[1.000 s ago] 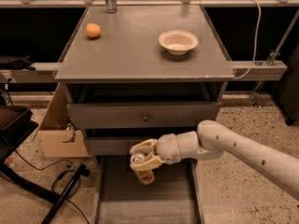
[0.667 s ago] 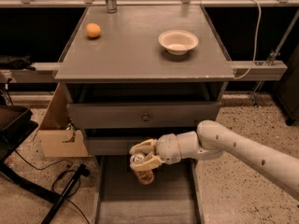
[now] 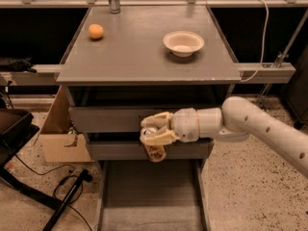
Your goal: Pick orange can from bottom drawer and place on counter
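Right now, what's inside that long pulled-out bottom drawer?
Only bare dark floor shows in the shallow grey bottom drawer. The beige claw holds the brownish-orange speckled can above its back end; the front is out of view.

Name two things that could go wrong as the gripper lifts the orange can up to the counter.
1. The gripper holds the orange can near its top, lower than the counter. If it rises straight up, the can or the gripper may strike the counter's front edge.
2. Most of the can hangs below the grip, so it could slip out and drop into the open bottom drawer.
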Action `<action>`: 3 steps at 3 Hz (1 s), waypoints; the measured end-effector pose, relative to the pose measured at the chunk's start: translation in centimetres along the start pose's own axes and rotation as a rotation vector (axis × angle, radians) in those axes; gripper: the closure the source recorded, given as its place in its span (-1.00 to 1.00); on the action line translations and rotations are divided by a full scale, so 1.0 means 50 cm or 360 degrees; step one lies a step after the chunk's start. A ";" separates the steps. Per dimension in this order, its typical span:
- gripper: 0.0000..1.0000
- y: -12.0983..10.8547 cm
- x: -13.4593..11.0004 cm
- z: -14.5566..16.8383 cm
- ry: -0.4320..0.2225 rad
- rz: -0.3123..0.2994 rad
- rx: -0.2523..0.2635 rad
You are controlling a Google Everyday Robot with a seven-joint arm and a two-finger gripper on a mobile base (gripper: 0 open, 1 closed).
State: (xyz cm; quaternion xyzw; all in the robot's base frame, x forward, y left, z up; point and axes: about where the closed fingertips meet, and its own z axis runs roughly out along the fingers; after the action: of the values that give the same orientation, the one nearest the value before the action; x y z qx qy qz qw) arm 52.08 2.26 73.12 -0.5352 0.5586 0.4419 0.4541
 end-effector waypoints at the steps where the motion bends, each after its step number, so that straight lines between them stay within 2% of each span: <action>1: 1.00 -0.078 -0.175 -0.077 -0.0063 -0.0014 0.0164; 2: 1.00 -0.141 -0.289 -0.127 -0.0146 -0.0055 0.0285; 3: 1.00 -0.140 -0.291 -0.123 -0.0150 -0.0061 0.0287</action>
State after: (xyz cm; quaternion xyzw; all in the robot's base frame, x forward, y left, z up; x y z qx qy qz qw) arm 59.10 -1.17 88.56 -0.4813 0.5637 0.4059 0.5346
